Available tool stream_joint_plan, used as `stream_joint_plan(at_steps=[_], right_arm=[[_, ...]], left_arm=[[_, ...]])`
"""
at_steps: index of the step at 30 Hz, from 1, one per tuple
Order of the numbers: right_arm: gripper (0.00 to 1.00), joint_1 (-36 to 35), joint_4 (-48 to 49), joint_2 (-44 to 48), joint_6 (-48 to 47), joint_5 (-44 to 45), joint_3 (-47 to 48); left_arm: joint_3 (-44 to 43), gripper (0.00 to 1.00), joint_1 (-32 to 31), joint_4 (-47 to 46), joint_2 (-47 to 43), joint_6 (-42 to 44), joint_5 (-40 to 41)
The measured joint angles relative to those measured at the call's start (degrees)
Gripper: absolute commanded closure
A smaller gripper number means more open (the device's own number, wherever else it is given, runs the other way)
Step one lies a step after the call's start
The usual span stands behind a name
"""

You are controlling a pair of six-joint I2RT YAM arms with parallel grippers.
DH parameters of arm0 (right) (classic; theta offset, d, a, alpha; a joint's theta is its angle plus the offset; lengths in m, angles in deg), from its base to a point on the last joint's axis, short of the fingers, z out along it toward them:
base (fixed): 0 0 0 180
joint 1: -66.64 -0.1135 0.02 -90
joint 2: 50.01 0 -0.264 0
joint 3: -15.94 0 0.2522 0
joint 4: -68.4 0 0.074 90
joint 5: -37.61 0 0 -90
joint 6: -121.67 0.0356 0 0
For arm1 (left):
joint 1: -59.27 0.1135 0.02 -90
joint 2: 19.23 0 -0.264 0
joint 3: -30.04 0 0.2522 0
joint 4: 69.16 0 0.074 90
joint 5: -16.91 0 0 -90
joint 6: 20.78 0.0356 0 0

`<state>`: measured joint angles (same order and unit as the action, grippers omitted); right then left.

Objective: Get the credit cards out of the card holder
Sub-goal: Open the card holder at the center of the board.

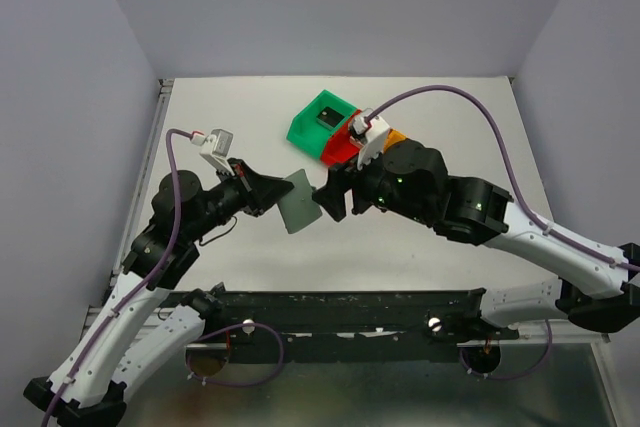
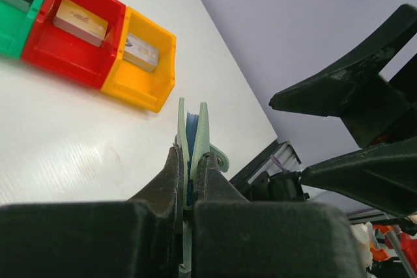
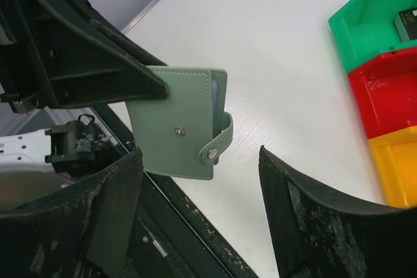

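card holder (image 3: pixel 172 128) pinched by left end effector (image 2: pixel 190 162), right end effector (image 3: pixel 199 157) spread nearby

We see the card holder (image 3: pixel 176 128) in pale sage green with silver snaps, and blue between its panels. At eleven o'clock in the left wrist view, a green bin (image 2: pixel 10 40), a red bin (image 2: pixel 62 66) with a tan-gold card (image 2: pixel 80 22), and an orange bin (image 2: pixel 133 92) with a silver-grey card (image 2: pixel 141 52) stand on the white table (image 2: pixel 65 154).
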<state>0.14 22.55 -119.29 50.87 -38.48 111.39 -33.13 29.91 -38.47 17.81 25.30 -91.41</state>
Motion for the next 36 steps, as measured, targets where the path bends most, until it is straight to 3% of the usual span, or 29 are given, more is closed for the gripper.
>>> stream_joint_plan(at_steps=[5, 16, 22, 28, 36], right_arm=[[0.26, -0.31, -4.07, -4.85, 0.04, 2.16, 4.44], [0.45, -0.31, -11.1, -9.49, 0.37, 3.45, 6.43], [0.46, -0.33, -11.76, -9.49, 0.5, 3.89, 6.38], [0.32, -0.33, -11.23, -8.79, 0.74, 3.98, 5.25], [0.4, -0.31, -10.49, -7.56, 0.76, 2.69, 3.96]], left_arm=[[-1.11, 1.0, -2.51, 2.97, 0.35, 1.09, 3.43], [-1.6, 1.0, -4.22, 4.22, 0.48, 1.51, 5.7], [-1.6, 1.0, -4.42, 4.13, 0.46, 1.46, 5.66], [-1.6, 1.0, -4.42, 3.72, 0.39, 1.42, 5.64], [-1.6, 1.0, -4.52, 3.37, 0.37, 0.98, 5.62]])
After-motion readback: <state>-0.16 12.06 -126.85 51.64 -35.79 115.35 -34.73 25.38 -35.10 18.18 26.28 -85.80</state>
